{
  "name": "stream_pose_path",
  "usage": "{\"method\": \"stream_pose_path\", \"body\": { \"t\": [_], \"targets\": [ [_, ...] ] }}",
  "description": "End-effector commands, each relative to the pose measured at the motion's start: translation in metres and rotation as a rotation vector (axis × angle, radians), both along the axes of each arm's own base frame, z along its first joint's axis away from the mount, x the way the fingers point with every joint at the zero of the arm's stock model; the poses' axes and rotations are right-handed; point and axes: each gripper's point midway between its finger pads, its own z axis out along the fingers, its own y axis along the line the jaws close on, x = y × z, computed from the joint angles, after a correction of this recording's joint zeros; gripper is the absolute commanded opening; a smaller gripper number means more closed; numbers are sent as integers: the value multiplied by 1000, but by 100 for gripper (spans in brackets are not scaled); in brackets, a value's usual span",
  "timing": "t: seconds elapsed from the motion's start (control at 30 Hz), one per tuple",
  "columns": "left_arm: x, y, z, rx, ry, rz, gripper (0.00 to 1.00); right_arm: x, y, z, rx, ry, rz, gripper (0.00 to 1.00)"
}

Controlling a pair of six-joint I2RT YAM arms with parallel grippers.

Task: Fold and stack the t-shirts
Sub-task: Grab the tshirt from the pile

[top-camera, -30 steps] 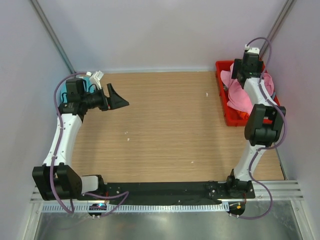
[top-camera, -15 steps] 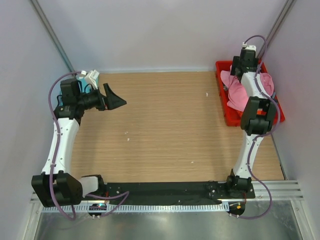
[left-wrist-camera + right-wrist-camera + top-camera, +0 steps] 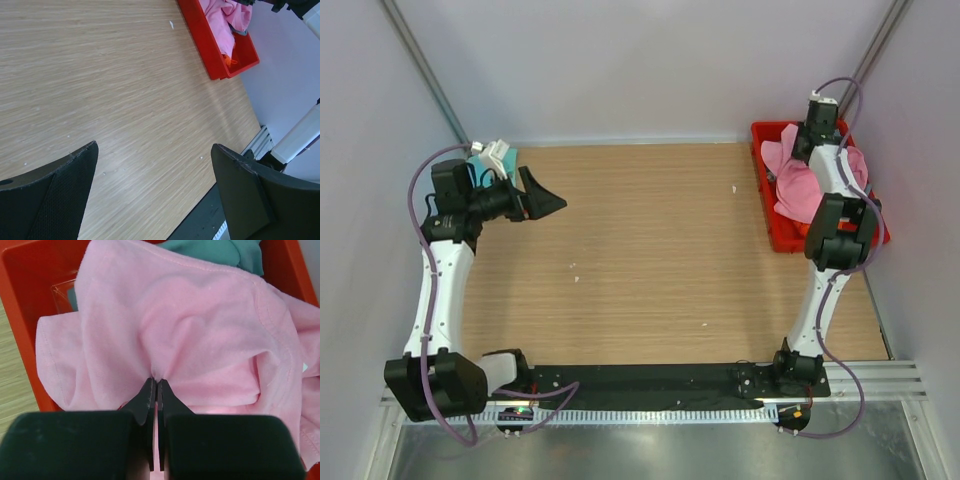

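Note:
A pink t-shirt [image 3: 190,330] lies bunched on top of the pile in the red bin [image 3: 767,178] at the back right of the table. My right gripper [image 3: 157,382] reaches down into the bin and is shut on a pinch of the pink cloth, which gathers into folds at the fingertips. A teal t-shirt [image 3: 220,251] shows beyond the pink one. An orange scrap [image 3: 229,61] peeks out at the bin's near end. My left gripper [image 3: 545,200] hovers open over the table's back left, with nothing between its fingers [image 3: 60,195].
The red bin [image 3: 210,45] stands against the right wall. The wooden table [image 3: 640,250] stretches between the two arms. A black base rail [image 3: 650,380] runs along the near edge. Grey walls close in on the left, back and right.
My right gripper has closed from open onto the pink t-shirt in the bin. The left arm has drawn back a little to the left, still open.

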Motion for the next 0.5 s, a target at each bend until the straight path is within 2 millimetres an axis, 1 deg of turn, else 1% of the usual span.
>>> {"method": "stream_pose_path", "body": {
  "t": [0.0,0.03,0.1,0.13,0.17,0.23,0.27,0.3,0.33,0.37,0.4,0.43,0.47],
  "targets": [
    [-2,4,9,7,-42,28,94,-4,3,33,38,-64,29,1],
    [-1,7,10,14,-50,40,94,-7,6,60,29,-117,40,1],
    [0,14,7,56,-63,79,93,-17,10,83,20,-161,62,1],
    [0,17,7,75,-73,90,92,-21,14,101,17,-197,75,1],
    [3,25,2,116,-71,137,92,-31,22,143,-2,-265,125,1],
    [6,35,-3,180,-80,182,91,-45,32,181,-37,-315,184,1],
    [8,47,-10,232,-46,249,93,-64,53,220,-29,-384,276,1],
    [14,54,-20,291,-18,270,96,-75,61,234,-45,-403,319,1],
    [19,60,-16,344,-19,299,97,-89,73,252,-48,-432,365,1],
    [21,66,-21,401,7,317,98,-113,85,286,-71,-498,414,1],
    [23,76,-33,506,49,363,100,-128,103,294,-67,-518,496,1],
    [30,80,-39,563,71,358,100,-142,113,303,-92,-527,544,1],
    [34,82,-46,601,94,353,100,-154,123,311,-101,-541,589,1]
  ]
}}
